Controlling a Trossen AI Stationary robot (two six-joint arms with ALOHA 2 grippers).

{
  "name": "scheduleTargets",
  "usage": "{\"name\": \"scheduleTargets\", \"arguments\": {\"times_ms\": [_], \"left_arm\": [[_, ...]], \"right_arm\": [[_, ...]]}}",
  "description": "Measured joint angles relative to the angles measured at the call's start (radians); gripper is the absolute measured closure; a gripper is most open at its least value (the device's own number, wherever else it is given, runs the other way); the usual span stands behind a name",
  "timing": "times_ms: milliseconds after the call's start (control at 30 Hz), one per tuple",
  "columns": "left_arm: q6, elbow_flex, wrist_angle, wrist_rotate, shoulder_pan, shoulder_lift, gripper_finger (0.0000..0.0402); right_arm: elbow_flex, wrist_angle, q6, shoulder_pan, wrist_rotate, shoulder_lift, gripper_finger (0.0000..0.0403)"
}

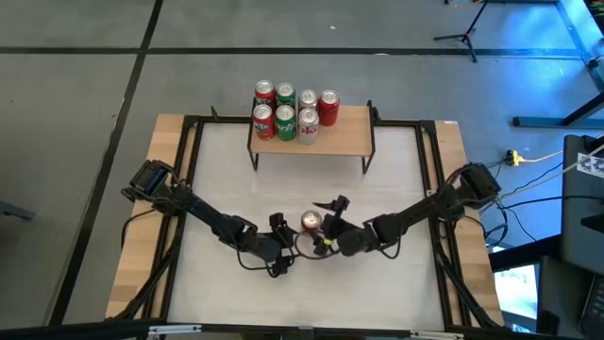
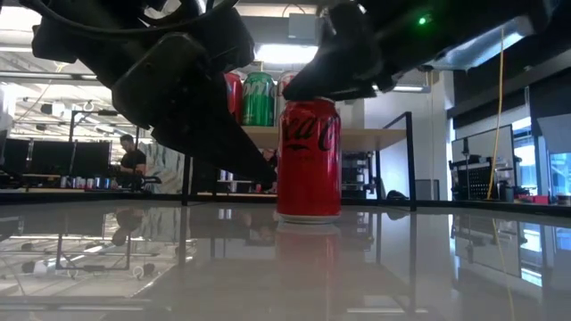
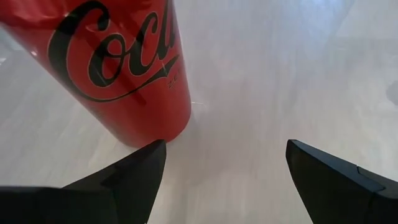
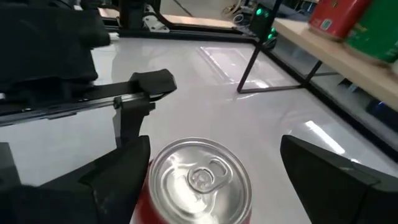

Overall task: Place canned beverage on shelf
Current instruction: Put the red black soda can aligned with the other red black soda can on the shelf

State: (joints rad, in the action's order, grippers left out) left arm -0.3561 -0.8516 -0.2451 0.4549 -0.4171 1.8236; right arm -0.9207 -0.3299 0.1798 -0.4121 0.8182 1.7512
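The red aluminium cola can with black script (image 1: pixel 310 222) stands upright on the glossy white counter (image 1: pixel 396 179), near the front centre, well apart from the low light-wood shelf on thin black legs (image 1: pixel 344 140) at the far side. Seven other cans, red, green and pale (image 1: pixel 285 111), already occupy the left part of that shelf; its right part is bare board.

Handling, as judged: the pull-tab appears unopened, so the can is probably full, moderately heavy, and rigid enough under a modest squeeze. The painted wall is smooth and likely slippery. The best hold is across the cylindrical body at mid-height, fingers on opposite sides, keeping clear of the tapered rim. A high grip risks tipping it on the slick counter.

Right hand (image 4: pixel 211 171): the fingers stand wide apart, one on each side of the can's silver top, with the can between them. No contact with the wall is visible. The hand sits above and around the upper part of the can, not yet clamped.

Left hand (image 3: pixel 227 165): the fingers are likewise spread wide, low by the counter just to the left of the can. The can's base lies close to one fingertip (image 3: pixel 146 163); whether it touches cannot be told. It holds nothing.
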Motion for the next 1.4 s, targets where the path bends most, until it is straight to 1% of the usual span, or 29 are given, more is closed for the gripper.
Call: {"name": "scheduleTargets", "arguments": {"times_ms": [200, 433, 667, 733, 867, 967, 1167, 1333, 1400], "left_arm": [[0.000, 0.000, 0.000, -0.001, -0.001, 0.000, 0.0080], [0.000, 0.000, 0.002, -0.002, 0.000, 0.000, 0.0080], [0.000, 0.000, 0.002, -0.002, 0.000, 0.000, 0.0080], [0.000, 0.000, 0.002, -0.002, 0.000, 0.000, 0.0080], [-0.001, 0.000, 0.001, -0.002, -0.001, 0.000, 0.0080], [-0.002, 0.000, 0.000, -0.001, -0.003, 0.000, 0.0080], [-0.004, 0.000, -0.002, -0.001, -0.010, 0.000, 0.0080], [-0.009, 0.000, -0.004, -0.001, -0.019, 0.000, 0.0080], [-0.009, 0.000, -0.004, 0.000, -0.024, 0.000, 0.0080]], "right_arm": [[0.000, -0.023, 0.018, 0.014, -0.078, 0.047, 0.0045], [0.000, -0.027, 0.044, 0.014, -0.079, 0.102, 0.0045], [0.000, -0.025, 0.017, 0.014, -0.079, 0.101, 0.0046], [0.000, -0.027, 0.009, 0.014, -0.080, 0.101, 0.0055], [0.000, -0.033, -0.010, 0.013, -0.092, 0.101, 0.0100], [0.000, -0.038, -0.030, 0.013, -0.099, 0.099, 0.0102], [0.001, 0.036, -0.054, 0.012, -0.122, 0.034, 0.0102], [0.001, 0.128, -0.099, 0.013, -0.106, -0.097, 0.0102], [0.001, 0.162, -0.140, 0.014, -0.085, -0.160, 0.0102]]}}
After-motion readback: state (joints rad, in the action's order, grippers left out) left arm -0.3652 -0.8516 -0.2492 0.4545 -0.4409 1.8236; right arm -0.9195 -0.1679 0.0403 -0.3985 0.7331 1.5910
